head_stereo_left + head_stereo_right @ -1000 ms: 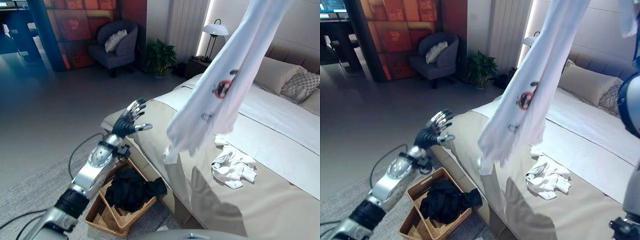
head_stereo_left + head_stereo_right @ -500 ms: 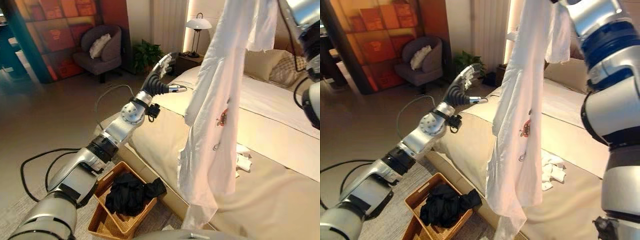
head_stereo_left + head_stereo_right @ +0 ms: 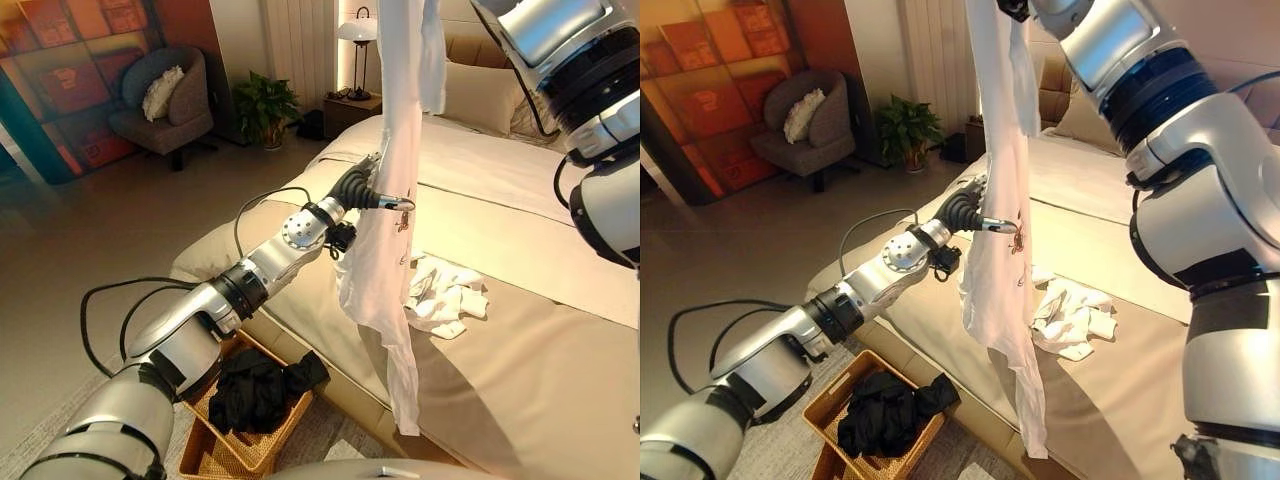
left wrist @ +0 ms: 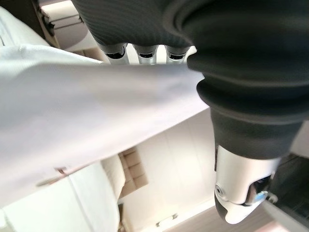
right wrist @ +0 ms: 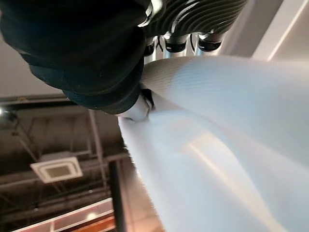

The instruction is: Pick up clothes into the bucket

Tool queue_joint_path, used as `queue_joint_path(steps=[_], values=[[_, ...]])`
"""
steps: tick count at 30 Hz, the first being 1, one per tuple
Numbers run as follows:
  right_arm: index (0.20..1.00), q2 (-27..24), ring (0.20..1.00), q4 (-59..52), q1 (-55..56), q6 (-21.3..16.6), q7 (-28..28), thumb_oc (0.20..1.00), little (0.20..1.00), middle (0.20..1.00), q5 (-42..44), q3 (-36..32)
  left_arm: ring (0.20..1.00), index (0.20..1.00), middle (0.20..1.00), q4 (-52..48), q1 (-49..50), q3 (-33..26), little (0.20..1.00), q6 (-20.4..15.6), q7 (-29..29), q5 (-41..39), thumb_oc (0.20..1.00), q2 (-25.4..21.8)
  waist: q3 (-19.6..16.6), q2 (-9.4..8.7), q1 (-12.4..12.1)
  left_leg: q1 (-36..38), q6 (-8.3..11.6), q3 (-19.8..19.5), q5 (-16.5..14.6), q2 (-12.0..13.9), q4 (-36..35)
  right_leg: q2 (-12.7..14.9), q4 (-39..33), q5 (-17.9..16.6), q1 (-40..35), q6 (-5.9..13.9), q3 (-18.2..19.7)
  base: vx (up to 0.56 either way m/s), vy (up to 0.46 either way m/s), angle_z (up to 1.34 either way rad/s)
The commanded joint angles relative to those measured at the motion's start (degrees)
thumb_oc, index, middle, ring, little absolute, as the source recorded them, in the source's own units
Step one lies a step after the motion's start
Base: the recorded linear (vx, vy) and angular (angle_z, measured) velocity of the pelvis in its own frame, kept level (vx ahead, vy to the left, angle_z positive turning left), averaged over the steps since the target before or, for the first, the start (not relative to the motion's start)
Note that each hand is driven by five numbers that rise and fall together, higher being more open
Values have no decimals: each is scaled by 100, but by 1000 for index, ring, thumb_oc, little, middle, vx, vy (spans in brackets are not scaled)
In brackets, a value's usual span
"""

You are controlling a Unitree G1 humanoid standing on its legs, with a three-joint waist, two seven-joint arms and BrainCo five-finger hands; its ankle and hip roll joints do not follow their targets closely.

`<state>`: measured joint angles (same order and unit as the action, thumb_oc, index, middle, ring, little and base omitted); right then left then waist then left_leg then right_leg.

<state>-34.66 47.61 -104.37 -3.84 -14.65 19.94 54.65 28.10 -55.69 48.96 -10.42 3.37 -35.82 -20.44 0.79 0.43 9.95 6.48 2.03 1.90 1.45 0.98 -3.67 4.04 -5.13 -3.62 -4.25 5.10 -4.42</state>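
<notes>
Two hands share the white shirt, hanging lengthwise straight down beside the bed: right hand clamps its top, left hand meets its middle, thumb straight, fingers hidden.

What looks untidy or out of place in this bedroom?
A crumpled white garment lies loose on the bed, and dark clothes spill over the rim of the wicker basket on the floor.

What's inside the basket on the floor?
Black clothes fill the basket, spilling over its rim. What lies under them is hidden.
</notes>
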Motion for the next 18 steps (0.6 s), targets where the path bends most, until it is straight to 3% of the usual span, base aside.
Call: queue_joint_path(steps=[1, 6, 16, 17, 18], values=[[200, -441, 200, -58, -864, -371, -122, 200, 200, 200, 321, 191, 1000, 1000, 1000, 731, -868, -65, 1000, -103, 69, 59, 1000, 334, 36, -305, -86, -117, 275, -10, -307, 119, 604, 211, 480, 300, -154, 223, -240, 0, 0, 0], [200, -474, 200, -530, -764, -542, -80, 200, 200, 200, 667, 121, 1000, 1000, 1000, 1561, -1119, -126, 1000, -59, 386, 568, 1000, 795, 67, -283, -2, -97, 258, -13, -315, 107, 586, 214, 533, 323, -142, 222, -224, 1, 0, -1], [200, -388, 200, -1092, -824, -802, -132, 200, 200, 200, 1256, -28, 1000, 1000, 1000, 2621, -1416, -231, 1000, 54, 558, 711, 1000, 1345, 80, -212, 209, -44, 237, 71, -286, 112, 454, 204, 568, 325, -64, 233, -137, 2, 2, -3], [200, -365, 200, -1124, -849, -828, -126, 200, 200, 200, 1298, -40, 416, 416, 416, 2676, -1429, -235, 416, 54, 558, 715, 416, 1352, 83, -204, 229, -40, 235, 85, -287, 113, 450, 202, 571, 321, -52, 237, -131, 2, 1, -3], [200, -349, 200, -1110, -873, -850, -143, 200, 200, 200, 1343, -55, 238, 238, 238, 2704, -1425, -249, 238, 50, 554, 692, 238, 1353, 82, -192, 243, -36, 233, 95, -290, 116, 444, 201, 578, 321, -34, 239, -119, 1, 3, -6]])
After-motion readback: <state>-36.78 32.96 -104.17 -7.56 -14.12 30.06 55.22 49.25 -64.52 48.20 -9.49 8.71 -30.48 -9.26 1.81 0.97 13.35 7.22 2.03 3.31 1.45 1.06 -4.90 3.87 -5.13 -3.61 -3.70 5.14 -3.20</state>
